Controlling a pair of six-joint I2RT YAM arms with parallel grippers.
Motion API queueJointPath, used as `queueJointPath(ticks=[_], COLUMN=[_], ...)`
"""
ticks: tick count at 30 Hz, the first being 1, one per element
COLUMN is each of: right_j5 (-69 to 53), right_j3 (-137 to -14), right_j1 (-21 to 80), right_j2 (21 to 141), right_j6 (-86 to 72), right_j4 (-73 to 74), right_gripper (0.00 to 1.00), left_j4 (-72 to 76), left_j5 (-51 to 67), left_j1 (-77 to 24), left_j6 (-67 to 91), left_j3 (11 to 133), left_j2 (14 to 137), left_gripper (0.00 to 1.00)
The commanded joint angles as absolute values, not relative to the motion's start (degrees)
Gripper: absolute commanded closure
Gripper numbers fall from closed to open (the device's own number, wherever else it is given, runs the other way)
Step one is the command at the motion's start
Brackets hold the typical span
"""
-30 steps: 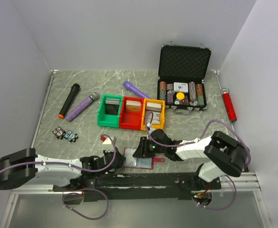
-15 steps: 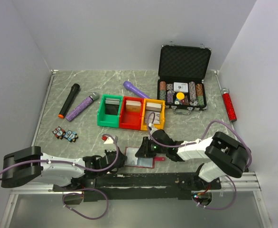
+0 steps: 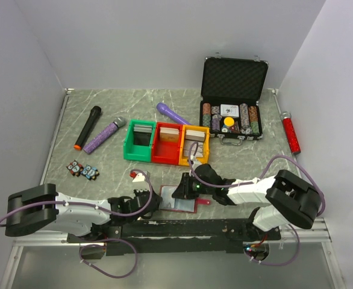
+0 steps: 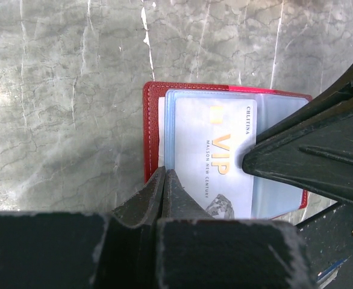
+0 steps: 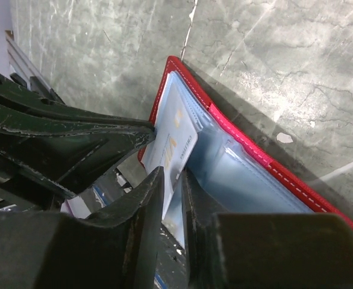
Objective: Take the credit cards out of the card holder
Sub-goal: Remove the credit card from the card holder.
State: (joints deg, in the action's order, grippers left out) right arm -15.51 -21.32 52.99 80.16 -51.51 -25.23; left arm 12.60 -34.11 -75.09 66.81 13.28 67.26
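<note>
Since a second ago the left arm is reaching further right and the right gripper (image 5: 171,180) is narrowing onto the card (image 5: 175,135). The holder (image 4: 153,126) is lying open on the table (image 4: 62,90) at its near edge, between the grippers. The left gripper (image 4: 164,180), jaws fully together and empty, is pressing its tips on the holder's left margin. The right jaws are pinching the white VIP card's edge, so the pull should be running straight along the sleeve, slowly, with the left tips staying off the card.

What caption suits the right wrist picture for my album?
Right gripper pinches a pale gold-lettered plastic card in the open dark-red folding card holder on the table.
</note>
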Motion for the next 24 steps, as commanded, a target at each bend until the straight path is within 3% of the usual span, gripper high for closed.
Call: queueJointPath(ticks=[1,8,12,15,24], right_j5=[-16.1,-15.9,-15.6,-15.5,-15.7], right_j3=[-21.2,-21.1,-21.0,-20.8,-20.0], right_j1=[53.0,53.0,52.8,52.9,52.3], right_j2=[78.3,78.3,77.8,77.3,77.1], right_j6=[-51.0,-51.2,-51.2,-51.1,-51.6], right_j4=[-27.7,-27.6,-26.8,-26.5,-26.4], right_gripper=[0.77,0.82,0.71,0.69,0.78], left_j4=[7.5,6.7,6.1,5.8,5.1], left_j5=[-33.9,-34.3,-34.6,-34.8,-35.2], left_j1=[-75.0,-74.9,-74.9,-74.9,-74.9], left_j6=[67.8,68.8,69.3,69.5,70.1], left_j3=[13.5,13.7,13.4,13.4,13.4], left_j2=[69.5,69.9,69.4,69.3,69.1], left_gripper=[0.99,0.99,0.99,0.99,0.99])
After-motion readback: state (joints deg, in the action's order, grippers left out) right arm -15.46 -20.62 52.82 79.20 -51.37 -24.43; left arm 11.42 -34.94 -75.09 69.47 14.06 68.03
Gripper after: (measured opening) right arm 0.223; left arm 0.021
